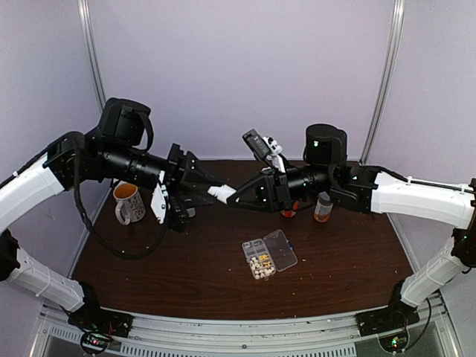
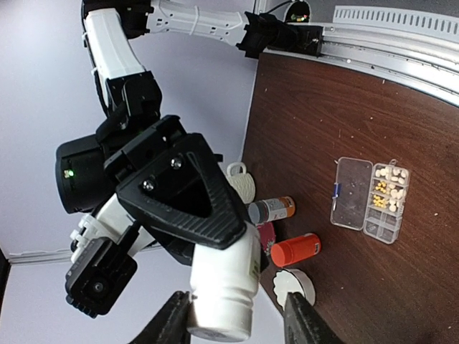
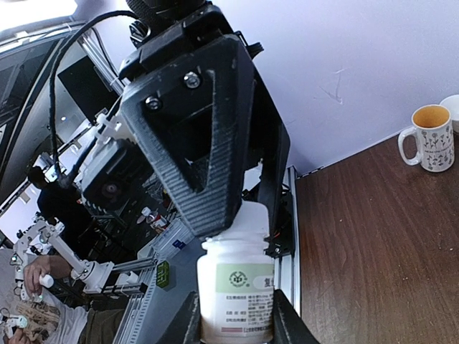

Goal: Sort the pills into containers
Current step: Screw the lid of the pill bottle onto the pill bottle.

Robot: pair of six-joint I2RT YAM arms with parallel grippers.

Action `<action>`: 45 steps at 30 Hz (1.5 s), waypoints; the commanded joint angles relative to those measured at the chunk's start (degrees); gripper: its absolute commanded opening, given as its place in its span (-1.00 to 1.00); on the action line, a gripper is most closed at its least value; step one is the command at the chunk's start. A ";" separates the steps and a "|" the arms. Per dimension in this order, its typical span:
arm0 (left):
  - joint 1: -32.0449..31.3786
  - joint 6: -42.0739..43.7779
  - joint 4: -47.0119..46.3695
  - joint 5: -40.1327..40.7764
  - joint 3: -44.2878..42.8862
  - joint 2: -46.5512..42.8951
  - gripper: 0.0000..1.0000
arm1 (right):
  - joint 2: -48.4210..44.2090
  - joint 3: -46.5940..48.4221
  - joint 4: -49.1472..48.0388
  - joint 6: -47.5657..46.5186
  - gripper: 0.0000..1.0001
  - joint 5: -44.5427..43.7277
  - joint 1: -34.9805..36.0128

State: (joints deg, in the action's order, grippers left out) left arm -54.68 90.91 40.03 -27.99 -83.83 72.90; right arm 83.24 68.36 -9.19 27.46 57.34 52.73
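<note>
Tiny round cream-white pills [image 1: 260, 262] are lying in the clear flat plastic organizer box [image 1: 283, 250], near and right of the raised fingers.
Right gripper [image 3: 235, 315] is clamping a small white plastic bottle [image 3: 237, 287]; left gripper [image 2: 237, 319] fingers are standing apart around it.

Arms are meeting mid-air: right end effector [image 3: 233, 319] is clamping a white bottle [image 2: 222, 287], left end effector [image 2: 240, 319] is gaping loosely around it.

At bottom centre, the left end effector [image 2: 237, 324] has its fingers [image 2: 174, 324] parted around a white bottle [image 2: 222, 294]. The right end effector [image 2: 226, 240] grips this bottle from the upper left. At right, pills [image 2: 391, 190] lie in the cells [image 2: 386, 215] of an open organizer box [image 2: 351, 193] on the desk [image 2: 344, 107].
</note>
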 commanded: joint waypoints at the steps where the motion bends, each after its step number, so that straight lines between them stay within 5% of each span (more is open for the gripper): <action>1: -0.51 -2.10 2.94 3.72 2.05 0.30 0.03 | -1.20 4.76 -2.55 -3.66 -1.00 -2.90 -0.24; 5: 0.74 -8.08 -0.59 3.18 4.30 -3.17 0.67 | -2.02 5.15 4.51 -8.02 -1.00 -5.89 -0.81; 10: 1.81 -27.26 -9.75 5.80 5.90 -6.31 0.93 | -3.11 6.04 13.42 -15.18 -1.00 -10.18 -0.87; 19: 1.80 -67.14 -15.20 12.73 5.51 -10.12 0.93 | -9.21 1.35 12.89 -29.75 -1.00 -21.67 0.37; 23: 1.77 -91.34 -7.19 15.28 -2.66 -6.77 0.95 | -12.21 -1.51 10.11 -40.70 -1.00 -32.57 4.05; 28: 2.08 -110.88 -1.15 5.81 -9.30 -2.53 0.90 | -13.20 -2.96 6.74 -51.31 -1.00 -43.99 9.05; 32: 3.75 -120.21 -1.90 -1.39 -7.70 -1.99 0.64 | -12.47 -2.50 4.52 -54.91 -1.00 -47.42 11.13; 45: 4.64 -124.28 0.65 -4.90 -8.40 0.83 0.46 | -7.83 3.31 6.70 -59.63 -1.00 -53.77 15.29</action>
State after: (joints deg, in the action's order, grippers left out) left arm -50.61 -31.57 40.29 -30.28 -91.18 71.72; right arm 74.76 69.12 -2.17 -30.52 6.70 67.29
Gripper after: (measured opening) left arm 0.752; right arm 0.256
